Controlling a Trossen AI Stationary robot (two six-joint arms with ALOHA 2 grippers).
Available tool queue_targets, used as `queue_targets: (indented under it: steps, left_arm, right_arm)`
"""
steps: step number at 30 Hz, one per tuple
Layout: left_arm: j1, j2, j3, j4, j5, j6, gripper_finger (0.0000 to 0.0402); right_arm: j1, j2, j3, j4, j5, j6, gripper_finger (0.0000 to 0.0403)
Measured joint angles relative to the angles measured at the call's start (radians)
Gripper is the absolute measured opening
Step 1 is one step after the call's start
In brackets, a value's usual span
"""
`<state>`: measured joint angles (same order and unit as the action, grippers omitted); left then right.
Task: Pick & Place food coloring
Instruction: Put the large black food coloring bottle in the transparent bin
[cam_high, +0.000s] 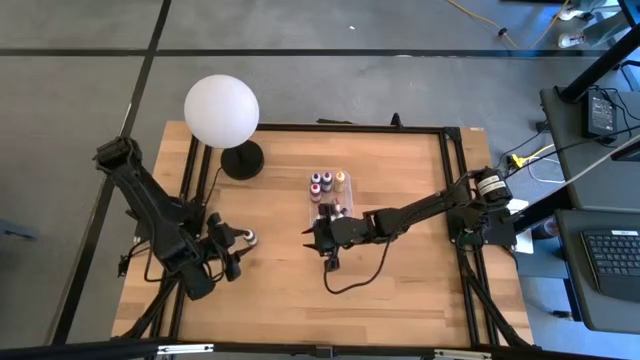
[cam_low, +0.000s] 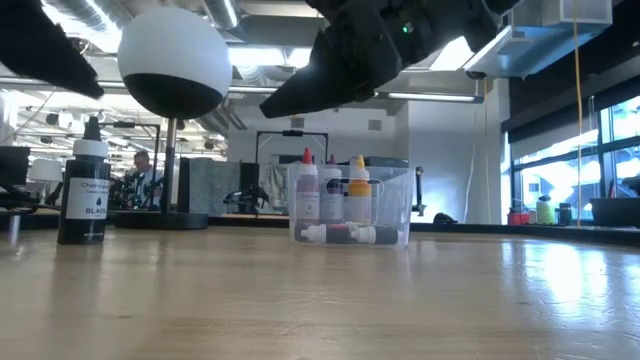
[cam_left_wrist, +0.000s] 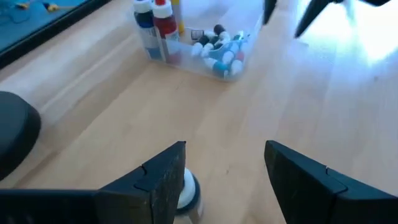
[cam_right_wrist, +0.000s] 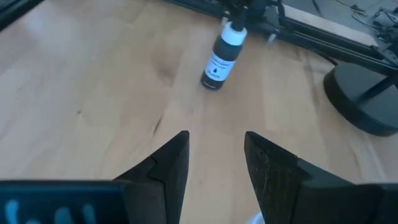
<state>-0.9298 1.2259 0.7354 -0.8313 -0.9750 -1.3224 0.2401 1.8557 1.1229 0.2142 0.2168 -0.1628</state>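
A dark food coloring bottle with a white label stands upright on its base at the left of the table. My left gripper is open just above the bottle and touches nothing; the bottle's white cap shows beside one finger. More food coloring bottles stand and lie in a clear plastic box at the table's middle. My right gripper hangs open above the table on the box's near side, pointing toward the dark bottle, with nothing between its fingers.
A big white globe lamp stands on a black round base at the far left, close to the dark bottle. A black cable hangs in a loop under the right arm. Bare wood lies along the table's near side.
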Motion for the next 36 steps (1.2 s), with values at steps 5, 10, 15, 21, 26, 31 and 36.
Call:
queue_targets:
  steps: [5,10,15,21,26,31,36]
  left_arm:
    - [-0.022,0.000,-0.082,0.072,0.023,-0.002,0.0217]
    - [-0.040,0.000,-0.115,0.073,0.029,-0.003,0.0213]
    - [-0.041,0.000,-0.131,0.073,0.065,-0.020,0.0212]
    - [-0.065,-0.002,-0.129,0.068,0.205,-0.074,0.0212]
    - [-0.070,0.000,-0.131,0.036,0.237,-0.083,0.0212]
    - [-0.069,0.005,-0.132,-0.039,0.200,-0.143,0.0212]
    - [-0.064,0.025,-0.159,-0.067,0.083,-0.180,0.0212]
  right_arm:
    - [0.001,0.000,0.000,-0.001,-0.001,-0.006,0.0158]
    - [0.000,0.000,0.000,-0.006,0.000,-0.005,0.0158]
    - [0.000,0.000,0.000,-0.006,0.000,0.002,0.0158]
    - [0.000,0.000,0.000,-0.006,0.000,0.003,0.0158]
    - [-0.005,0.000,0.000,-0.004,0.001,0.002,0.0158]
    - [-0.015,0.000,0.000,-0.008,0.001,0.003,0.0158]
    - [-0.015,0.000,0.000,-0.023,0.003,0.002,0.0158]
